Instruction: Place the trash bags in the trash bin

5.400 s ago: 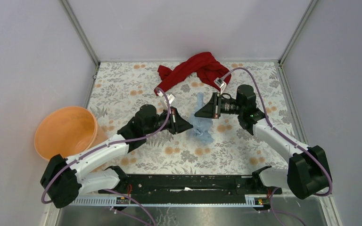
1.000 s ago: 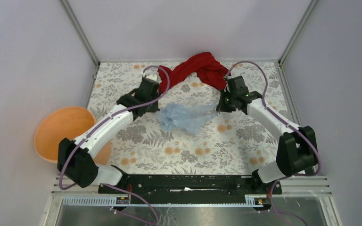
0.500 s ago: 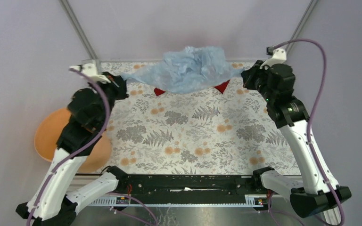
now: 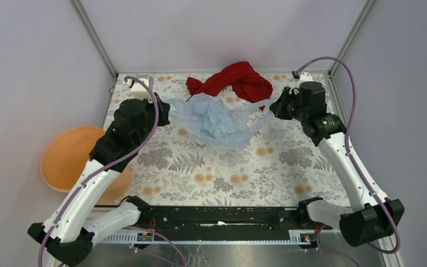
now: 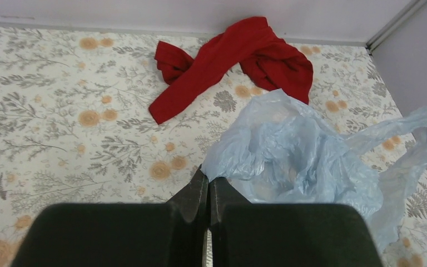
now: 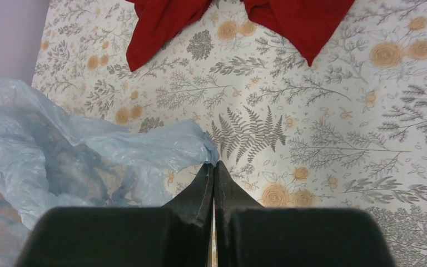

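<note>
A pale blue trash bag (image 4: 217,122) hangs stretched between my two grippers above the far half of the table. My left gripper (image 4: 164,108) is shut on its left edge; in the left wrist view the bag (image 5: 300,161) spreads from the closed fingertips (image 5: 208,179). My right gripper (image 4: 273,109) is shut on its right edge, and in the right wrist view the film (image 6: 89,161) runs from the closed tips (image 6: 212,166). The orange trash bin (image 4: 72,158) stands at the table's left edge, partly behind my left arm.
A red cloth (image 4: 233,80) lies crumpled at the far edge behind the bag; it also shows in the left wrist view (image 5: 233,55) and the right wrist view (image 6: 244,16). Grey walls and metal posts enclose the floral table (image 4: 228,178).
Both arms have come down and inward from the raised, wide spread of half a second ago. The bag now hangs lower and slacker, and the red cloth shows again behind it.
</note>
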Robot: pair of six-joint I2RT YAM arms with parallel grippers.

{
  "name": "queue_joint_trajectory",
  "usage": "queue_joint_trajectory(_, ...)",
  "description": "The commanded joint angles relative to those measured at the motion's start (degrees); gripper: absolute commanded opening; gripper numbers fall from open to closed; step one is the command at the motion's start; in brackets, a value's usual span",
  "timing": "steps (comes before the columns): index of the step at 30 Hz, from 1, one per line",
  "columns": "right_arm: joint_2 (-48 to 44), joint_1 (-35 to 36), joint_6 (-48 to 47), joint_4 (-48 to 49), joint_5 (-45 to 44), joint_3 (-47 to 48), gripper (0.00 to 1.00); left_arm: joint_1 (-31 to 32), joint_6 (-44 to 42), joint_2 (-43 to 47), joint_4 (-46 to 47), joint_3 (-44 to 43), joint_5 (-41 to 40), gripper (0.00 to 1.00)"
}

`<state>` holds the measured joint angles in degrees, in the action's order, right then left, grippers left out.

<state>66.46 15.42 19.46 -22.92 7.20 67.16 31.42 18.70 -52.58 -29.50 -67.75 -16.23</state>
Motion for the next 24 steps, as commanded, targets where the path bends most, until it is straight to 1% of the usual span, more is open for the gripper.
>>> queue_joint_trajectory(1, 2.5, 0.1, 1.8, 3.4, 3.0, -1.1, 0.00, 0.0, 3.0, -4.7, -0.4, -2.4, 1.3, 0.00)
queue_joint_trajectory(2, 4.2, 0.1, 2.4, 3.6, 3.0, -0.6, 0.00, 0.0, 4.0, -7.1, -2.0, -4.1, 0.1, 0.00)
queue_joint_trajectory(3, 6.3, 0.1, 3.3, 3.8, 3.3, 0.5, 0.00, -0.1, 4.5, -11.5, -3.8, -6.9, -1.2, 0.00)
queue_joint_trajectory(5, 12.6, 0.1, 5.2, 3.3, 5.2, 5.0, 0.00, -0.7, 4.2, -19.0, -7.8, -15.0, -2.7, 0.00)
queue_joint_trajectory(6, 15.8, 0.1, 5.5, 1.7, 6.0, 9.1, 0.00, -1.2, 4.0, -23.1, -10.4, -21.0, -3.4, 0.00)
queue_joint_trajectory(7, 18.7, 0.1, 5.2, -1.7, 6.7, 15.6, 0.00, -1.8, 3.7, -26.3, -13.0, -28.1, -3.2, 0.00)
queue_joint_trajectory(8, 21.3, 0.2, 4.2, -6.0, 6.9, 26.5, 0.00, -2.0, 3.2, -28.8, -15.1, -36.2, -2.4, 0.00)
queue_joint_trajectory(9, 22.3, 0.6, 3.1, -10.1, 6.4, 31.5, 0.00, -2.0, 2.8, -29.8, -15.8, -42.9, -0.2, 0.00)
queue_joint_trajectory(10, 21.7, 1.4, 1.6, -11.7, 4.4, 39.2, 0.00, -1.9, 2.1, -28.8, -13.9, -47.5, 4.2, 0.00)
queue_joint_trajectory(11, 19.3, 2.9, 0.0, -10.8, 1.1, 41.5, 0.00, -1.7, 1.3, -25.8, -8.8, -47.1, 10.5, 0.00)
queue_joint_trajectory(12, 16.1, 4.3, -1.5, -7.2, -0.4, 40.6, 0.00, -1.2, 1.0, -21.7, -2.0, -44.8, 12.3, 0.00)
queue_joint_trajectory(13, 11.9, 5.2, -2.3, -2.5, -0.6, 37.2, 0.00, -0.6, 1.0, -16.5, 5.1, -36.4, 14.2, 0.00)
queue_joint_trajectory(14, 7.8, 5.4, -2.4, 3.3, 0.2, 32.5, 0.00, -0.5, 1.1, -12.0, 11.3, -29.5, 13.7, 0.00)
queue_joint_trajectory(15, 4.2, 5.4, -2.0, 8.6, 0.5, 26.3, 0.00, -0.4, 1.2, -8.6, 14.7, -23.3, 11.9, 0.00)
queue_joint_trajectory(16, 1.7, 5.4, -1.7, 12.5, 0.6, 20.2, 0.00, -0.4, 1.5, -6.5, 16.0, -17.4, 8.5, 0.00)
queue_joint_trajectory(18, 0.1, 5.3, -0.4, 16.9, -0.7, 7.8, 0.00, -0.7, 1.9, -7.1, 13.3, -7.5, 1.2, 0.00)
queue_joint_trajectory(19, 1.2, 5.2, 0.9, 17.8, -1.2, 2.1, 0.00, -1.4, 3.4, -9.5, 7.7, -3.9, -1.2, 0.00)
queue_joint_trajectory(20, 3.4, 4.7, 2.5, 16.1, -0.1, -2.8, 0.00, -2.5, 5.4, -12.2, 3.6, -0.9, -1.7, 0.00)
queue_joint_trajectory(21, 6.4, 4.2, 4.1, 13.6, 1.7, -6.2, 0.00, -3.7, 8.4, -15.0, 0.6, 2.1, -1.0, 0.00)
queue_joint_trajectory(22, 8.8, 3.9, 5.6, 11.5, 3.8, -8.8, 0.00, -5.3, 10.6, -15.4, -0.7, 4.9, 0.5, 0.00)
queue_joint_trajectory(24, 10.6, 3.8, 7.4, 12.9, 7.0, -13.2, 0.00, -8.8, 12.3, -12.9, 1.7, 9.5, 6.9, 0.00)
